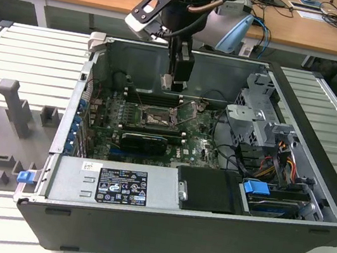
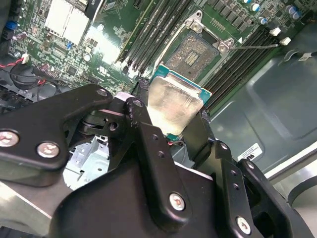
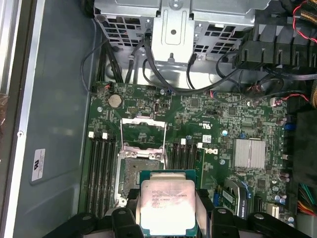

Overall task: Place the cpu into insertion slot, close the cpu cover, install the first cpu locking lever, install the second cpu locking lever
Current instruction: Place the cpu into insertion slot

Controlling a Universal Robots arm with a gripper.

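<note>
The gripper point(image 1: 176, 79) hangs inside the open computer case point(image 1: 139, 228), its fingers clenched on the cpu point(image 1: 166, 82), which it grips by two opposite edges with the pale metal top facing the wrist cameras. In both wrist views the cpu point(image 2: 176, 101) point(image 3: 166, 206) sits between the black fingers point(image 2: 141, 106), clear of the board and not seated. In the exterior view the insertion slot point(image 1: 157, 119) lies toward six o'clock from the gripper, on the green motherboard point(image 1: 197, 147), and the chip hovers over the board's far side, apart from the slot. The second wrist view shows the slot point(image 2: 195, 52) as a dark square recess with a metal rim, uncovered, just past the chip's far edge, with long black memory slots point(image 2: 153, 29) on either side of it. In the first wrist view the slot point(image 3: 133, 173) is partly overlapped by the held chip, and the cpu cover point(image 3: 142, 120) is swung open on the slot's far side, with green board showing through its window. In the exterior view a long black card point(image 1: 144, 140) lies at six o'clock from the slot, a grey power supply point(image 1: 114, 185) runs along the case's near wall, and a metal drive cage point(image 1: 260, 115) stands at three o'clock from the gripper. The case rests on a ribbed metal table point(image 1: 318, 92).
</note>
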